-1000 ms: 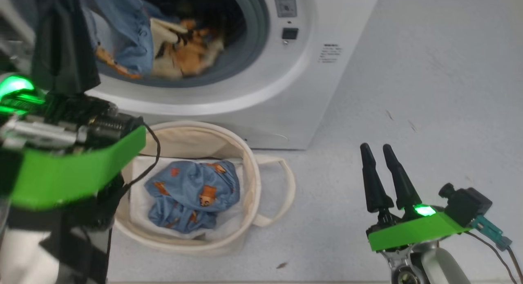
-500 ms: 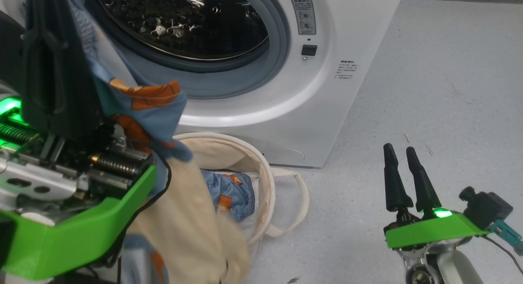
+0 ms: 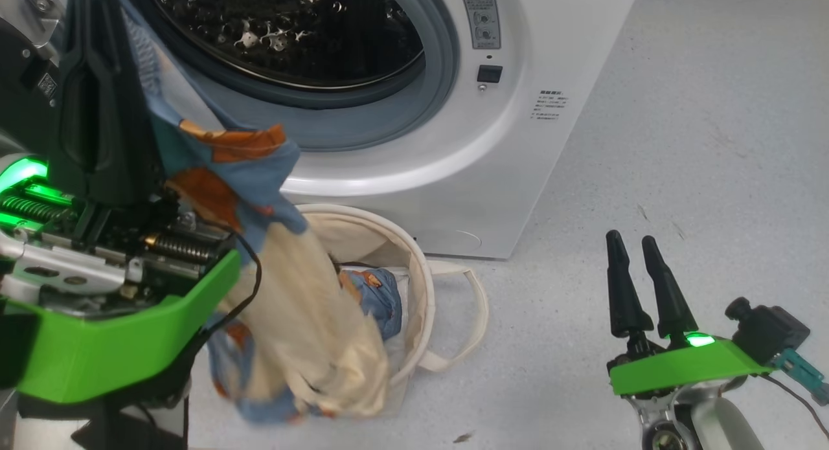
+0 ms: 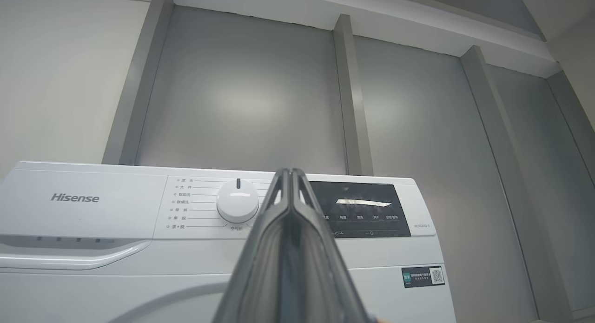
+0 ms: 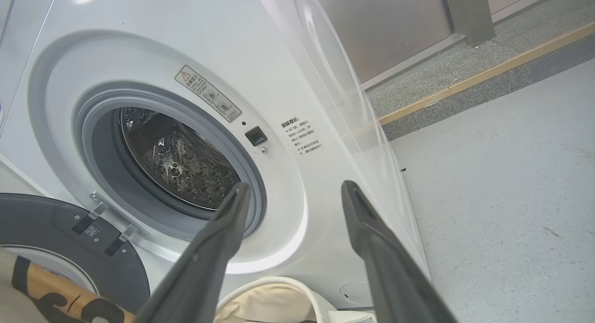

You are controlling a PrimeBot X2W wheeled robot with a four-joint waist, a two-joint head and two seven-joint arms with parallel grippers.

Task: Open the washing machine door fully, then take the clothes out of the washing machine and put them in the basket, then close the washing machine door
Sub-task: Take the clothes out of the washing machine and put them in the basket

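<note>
Head view: my left gripper (image 3: 103, 81) pinched the clothes (image 3: 259, 178), which hung over the basket (image 3: 422, 288) just before the washing machine (image 3: 518, 146); another piece lay inside the basket. My right gripper (image 3: 629, 237) hovered empty, fully open.

Left wrist view: I saw the fingers (image 4: 279, 248) pressed together before the dial (image 4: 237, 200).

Right wrist view: jaws apart; the washing machine door (image 5: 56, 230) stood open.

Hanging clothes (image 3: 311, 333) block most of the basket (image 3: 422, 288); the washing machine (image 3: 518, 146) mouth lies open.
</note>
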